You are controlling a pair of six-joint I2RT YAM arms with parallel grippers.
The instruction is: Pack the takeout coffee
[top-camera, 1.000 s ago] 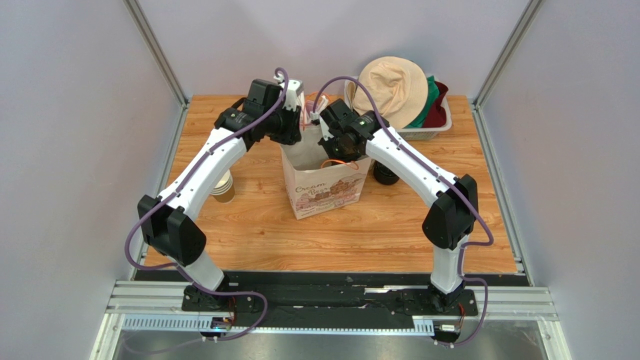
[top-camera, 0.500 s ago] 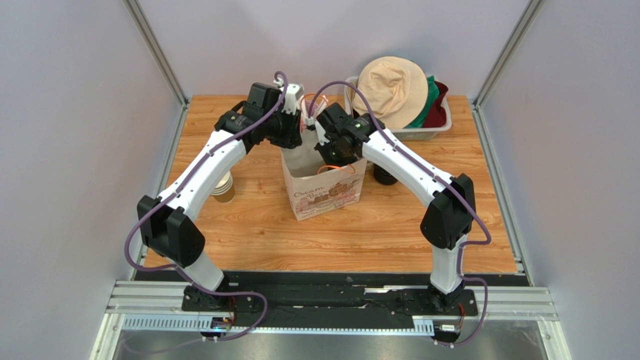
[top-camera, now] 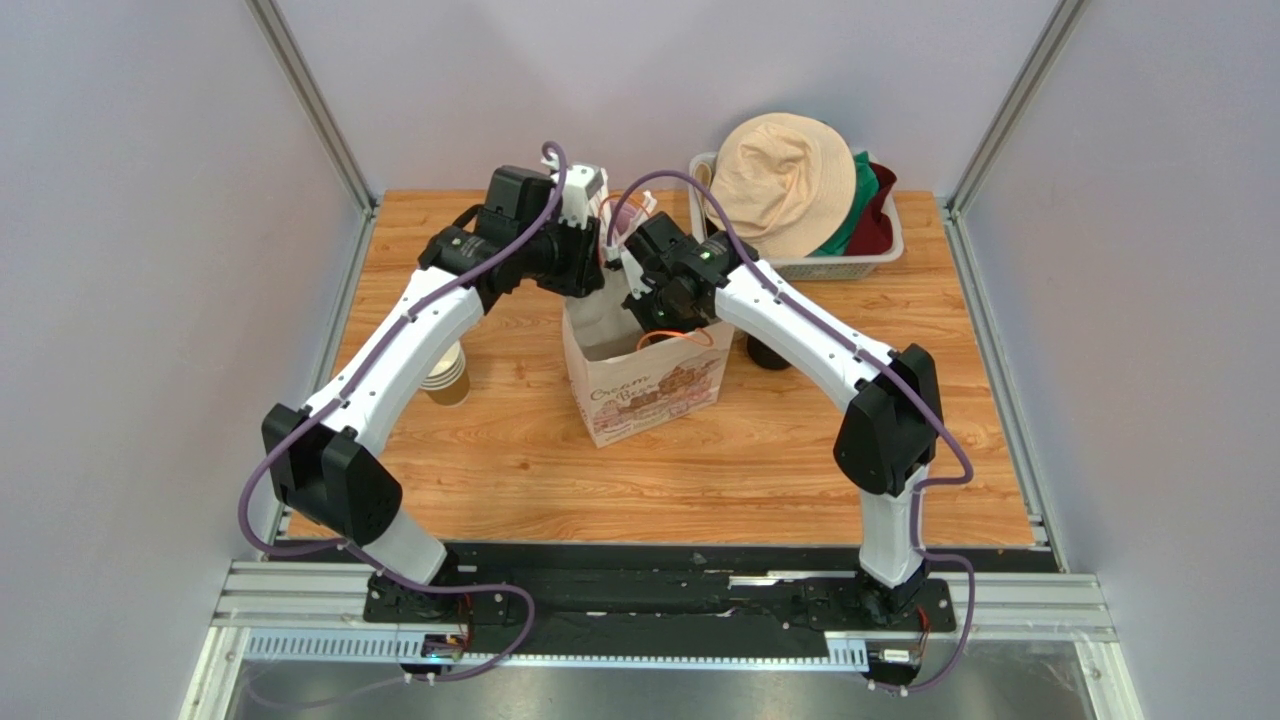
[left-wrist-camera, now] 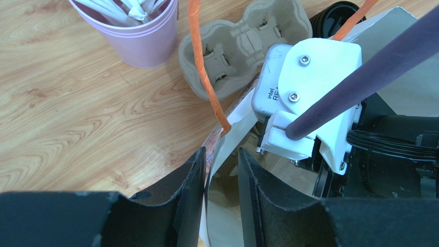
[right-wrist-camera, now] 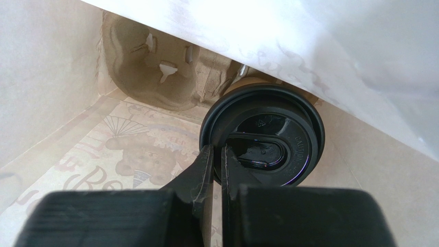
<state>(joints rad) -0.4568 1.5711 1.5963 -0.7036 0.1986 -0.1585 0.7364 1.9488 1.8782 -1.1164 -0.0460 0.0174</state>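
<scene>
Sitting in the bag (top-camera: 649, 393), the coffee (right-wrist-camera: 281, 116) is a brown cup with black lid, rim pinched tight by right gripper (right-wrist-camera: 216, 150); left gripper (left-wrist-camera: 220, 157) spread loosely around bag edge

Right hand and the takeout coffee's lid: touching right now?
Touching. The right wrist view shows the right hand shut on the near rim of the black lid, down inside the paper bag.

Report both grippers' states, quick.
Left gripper: open, paper bag rim between its fingers, unclamped.
Right gripper: shut on the takeout coffee, by its lid, inside the bag.
</scene>
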